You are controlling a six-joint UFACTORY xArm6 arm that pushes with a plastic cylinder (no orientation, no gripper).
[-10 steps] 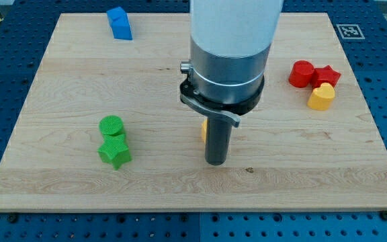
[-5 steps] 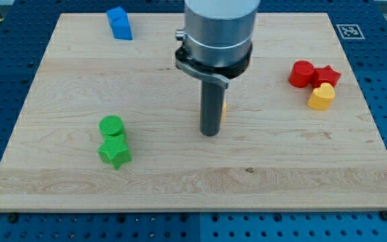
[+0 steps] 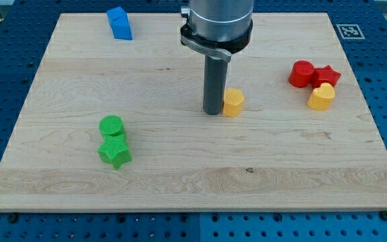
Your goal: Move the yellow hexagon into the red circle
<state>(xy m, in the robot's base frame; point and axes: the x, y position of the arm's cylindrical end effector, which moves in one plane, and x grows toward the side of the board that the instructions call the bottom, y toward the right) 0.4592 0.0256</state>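
Item 1, task piece: small yellow plastic hexagon block (image 3: 233, 102). Matte, ribbed surface; flat top face lighter than the faceted side walls, which shade toward orange at the view's left where the rod stands. It lies flat on the board a little right of centre, well apart from every other block.

Item 2: my tip (image 3: 213, 111), the lower end of a straight dark rod hanging from a grey metal collar. It meets the board just beside the yellow hexagon's left side; whether the two actually touch cannot be told. The rod ends plainly with no jaws or fingers, so it has nothing to spread or pinch and holds nothing.

Item 3, target: red plastic circle block (image 3: 302, 73), a short cylinder near the view's right edge, well to the right of and slightly above the hexagon.

Item 4: red plastic star block (image 3: 327, 75), touching the circle's right side.

Item 5: yellow plastic heart block (image 3: 322, 97), directly below the two red pieces and close against them.

Item 6: green plastic circle block (image 3: 111, 126), at lower left.

Item 7: green plastic star block (image 3: 115, 152), immediately below the green circle, touching it.

Item 8: blue plastic block (image 3: 119, 23), angular, shape not clear, near the top edge at left.

Item 9: pale wooden board (image 3: 180, 181), rectangular, visible grain, bearing all the pieces.
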